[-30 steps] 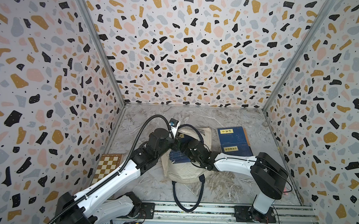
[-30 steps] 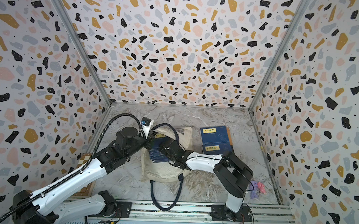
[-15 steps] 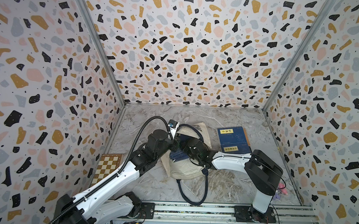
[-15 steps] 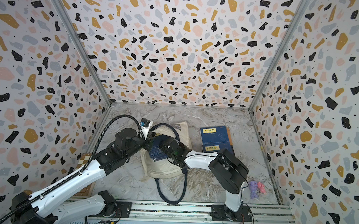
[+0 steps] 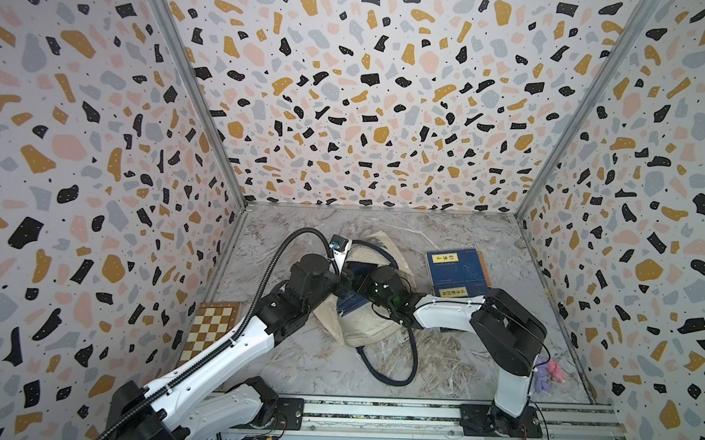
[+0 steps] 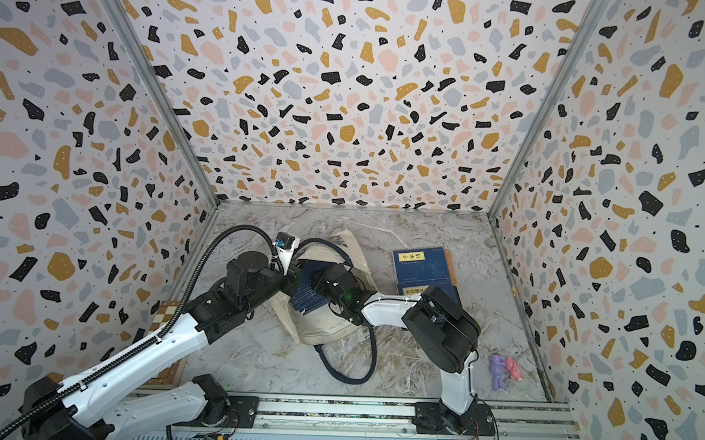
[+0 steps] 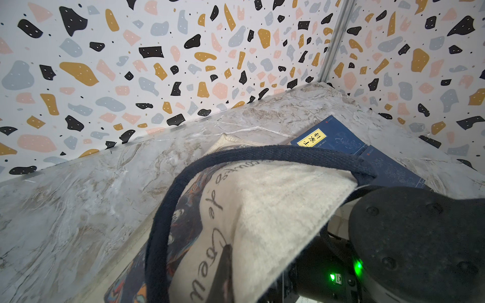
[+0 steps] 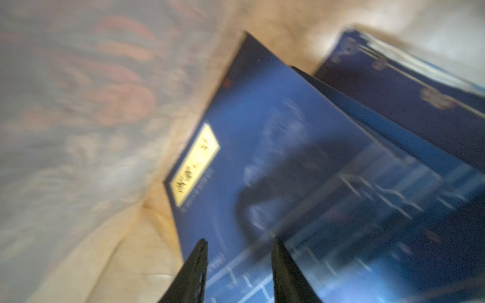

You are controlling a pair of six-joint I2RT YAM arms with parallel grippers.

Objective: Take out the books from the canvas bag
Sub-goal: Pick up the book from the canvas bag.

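Terrazzo-patterned walls [image 5: 368, 107] enclose a marble-look tabletop [image 5: 444, 229]. At its centre lies the cream canvas bag [image 5: 362, 329], slumped, with one navy handle [image 5: 393, 366] looped on the surface toward the rail. The left gripper [image 5: 343, 274] is clamped on the bag's rim. In the left wrist view one dark finger [image 7: 223, 270] presses the outside of the lifted cloth, and the other is hidden behind it.

The right gripper [image 8: 238, 251] reaches into the bag's mouth. Its jaws stand apart over the cover of the yellow-labelled book [image 8: 275, 147], with further navy books [image 8: 393, 86] behind it; this view is blurred. In both top views the right wrist covers much of the opening, leaving a strip of navy cover [image 6: 308, 298] visible.

A stack of removed books [image 5: 457, 270] lies just right of the bag, its near edge under the right arm. A chessboard [image 5: 211, 325] sits by the left wall and a small pink-and-purple toy [image 6: 503, 370] near the right one.
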